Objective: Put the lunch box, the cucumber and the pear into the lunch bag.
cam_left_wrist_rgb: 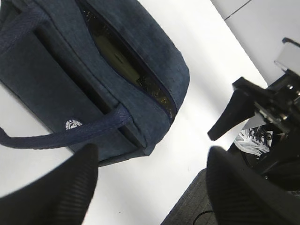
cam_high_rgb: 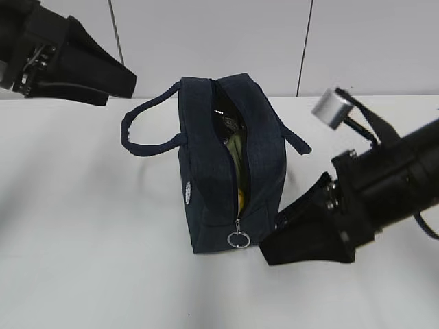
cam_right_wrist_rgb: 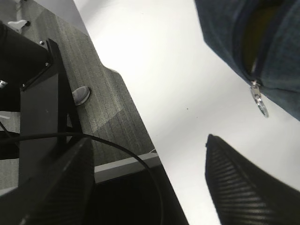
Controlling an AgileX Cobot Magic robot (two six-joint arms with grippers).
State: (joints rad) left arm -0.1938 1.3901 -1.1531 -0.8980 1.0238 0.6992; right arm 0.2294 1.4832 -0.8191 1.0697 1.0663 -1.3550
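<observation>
The lunch bag point(cam_high_rgb: 230, 171) stands in the middle of the white table point(cam_high_rgb: 89, 260), its zipper open along the top and down the near end, where the ring pull point(cam_high_rgb: 238, 239) hangs low. Through the slit, a yellow patch shows near the bottom, likely the pear point(cam_high_rgb: 241, 199), and above it a pale greenish surface, perhaps the lunch box point(cam_high_rgb: 233, 147); I cannot make out the cucumber from here. One loop handle point(cam_high_rgb: 147, 133) falls to the left of the bag, the other sticks out on the right. The right gripper point(cam_high_rgb: 302, 236) sits at the lower right of the exterior view, just beside the bag's near corner, its fingers point(cam_right_wrist_rgb: 243, 183) spread apart with nothing between them, over the table edge in its own camera. The left gripper point(cam_left_wrist_rgb: 150, 187) is off in the upper left corner of the exterior view, well away from the bag; its wrist camera looks down on the bag, fingers point(cam_left_wrist_rgb: 61, 187) parted and empty.
</observation>
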